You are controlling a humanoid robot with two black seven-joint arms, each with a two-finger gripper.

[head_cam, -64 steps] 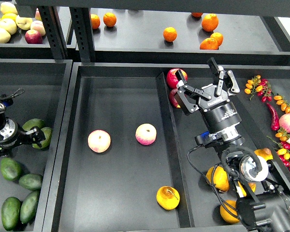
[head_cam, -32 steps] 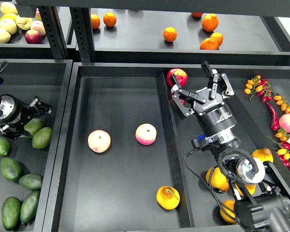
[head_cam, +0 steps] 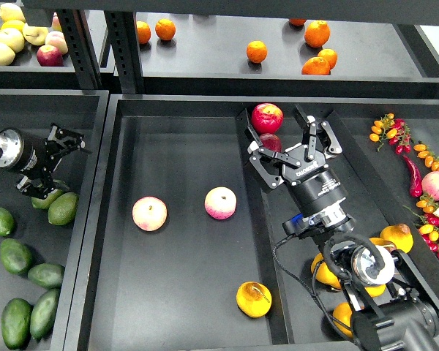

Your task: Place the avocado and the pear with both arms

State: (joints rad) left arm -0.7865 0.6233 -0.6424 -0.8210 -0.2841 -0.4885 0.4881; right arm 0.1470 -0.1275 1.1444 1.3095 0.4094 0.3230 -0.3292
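Several dark green avocados lie in the left bin, the nearest pair point(head_cam: 61, 208) just below my left gripper point(head_cam: 57, 162). That gripper is open and empty, hovering over the bin. A golden pear point(head_cam: 254, 298) with a brown blemish lies at the front of the middle tray point(head_cam: 183, 146). More pears point(head_cam: 397, 236) lie in the right bin, partly hidden behind my right arm. My right gripper point(head_cam: 284, 139) is open and empty, above the divider between the middle tray and the right bin, next to two red apples point(head_cam: 267, 117).
Two pink peaches point(head_cam: 150, 213) point(head_cam: 221, 202) lie in the middle tray. Oranges point(head_cam: 257, 51) and pale apples point(head_cam: 0, 51) sit on the back shelf. Chillies and small tomatoes point(head_cam: 424, 164) lie at the far right. Shelf posts point(head_cam: 128, 51) stand behind the trays.
My left gripper has lifted up and to the right off the avocados, empty. My right gripper has moved left and slightly down, still open.
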